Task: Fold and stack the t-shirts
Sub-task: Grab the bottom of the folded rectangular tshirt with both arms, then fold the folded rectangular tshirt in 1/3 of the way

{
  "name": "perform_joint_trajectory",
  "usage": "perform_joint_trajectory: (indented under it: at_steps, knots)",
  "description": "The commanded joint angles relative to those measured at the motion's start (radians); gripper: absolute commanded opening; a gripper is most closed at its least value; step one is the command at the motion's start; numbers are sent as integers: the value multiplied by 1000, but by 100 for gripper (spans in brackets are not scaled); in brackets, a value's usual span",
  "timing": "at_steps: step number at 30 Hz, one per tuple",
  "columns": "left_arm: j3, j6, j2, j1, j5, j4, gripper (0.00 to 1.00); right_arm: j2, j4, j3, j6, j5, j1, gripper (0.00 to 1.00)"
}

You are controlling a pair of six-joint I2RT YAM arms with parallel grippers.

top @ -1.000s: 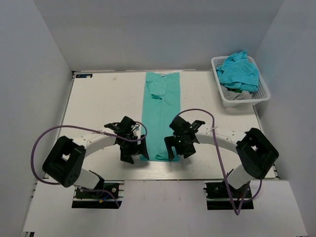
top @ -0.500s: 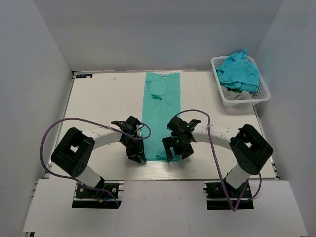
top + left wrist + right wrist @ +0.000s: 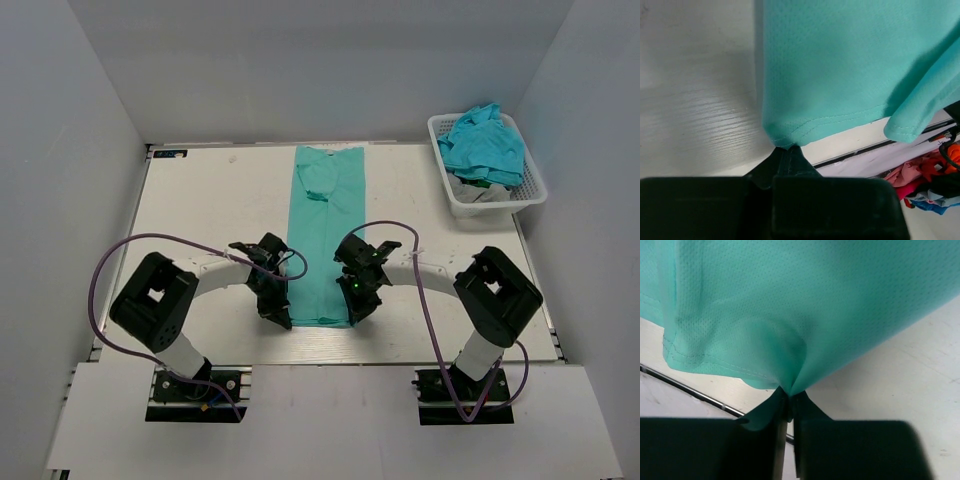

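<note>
One teal t-shirt (image 3: 325, 235) lies flat on the white table (image 3: 200, 210), folded into a long narrow strip. The strip runs from 12 o'clock, at the far edge, down to 6 o'clock, close to the near edge. At its far end a sleeve part lies folded over on top.

The left gripper (image 3: 277, 305) is at the 7 o'clock corner of the strip. In the left wrist view its fingers (image 3: 785, 152) are pressed together on the hem corner of the t-shirt (image 3: 840, 65), so it pinches the fabric. The hem beside it stands a little off the table, and a second fold of the cloth hangs at 3 o'clock.

The right gripper (image 3: 355, 300) is at the 5 o'clock corner. In the right wrist view its fingers (image 3: 788, 397) are closed tight on a pinch of the t-shirt (image 3: 790, 300), and the cloth makes small wrinkles that run up from this point.

At about 2 o'clock on the table stands a white basket (image 3: 500, 203). A crumpled heap of t-shirts (image 3: 485, 145) of the same colour fills it, well apart from both grippers.
</note>
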Motion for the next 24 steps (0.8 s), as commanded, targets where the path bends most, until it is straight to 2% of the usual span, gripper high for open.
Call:
perform_joint_trajectory:
  at_steps: [1, 3, 10, 16, 19, 24]
  knots:
    - [6, 18, -23, -6, -113, 84, 0, 2, 6, 26, -16, 8, 1, 7]
    - [6, 18, -63, -6, -113, 94, 0, -9, -4, 29, -11, 22, 1, 0]
    - [73, 6, -206, -6, -156, 34, 0, -89, -55, 76, 15, 48, 0, 0]
    - [188, -26, -177, 15, -119, -6, 0, -17, -259, 290, 27, 102, -23, 0]
    - [282, -37, -157, 15, -185, -44, 0, 5, -320, 376, 23, 166, -51, 0]
    - [412, -57, -89, 24, -298, -92, 0, 57, -359, 504, 12, 157, -126, 0]
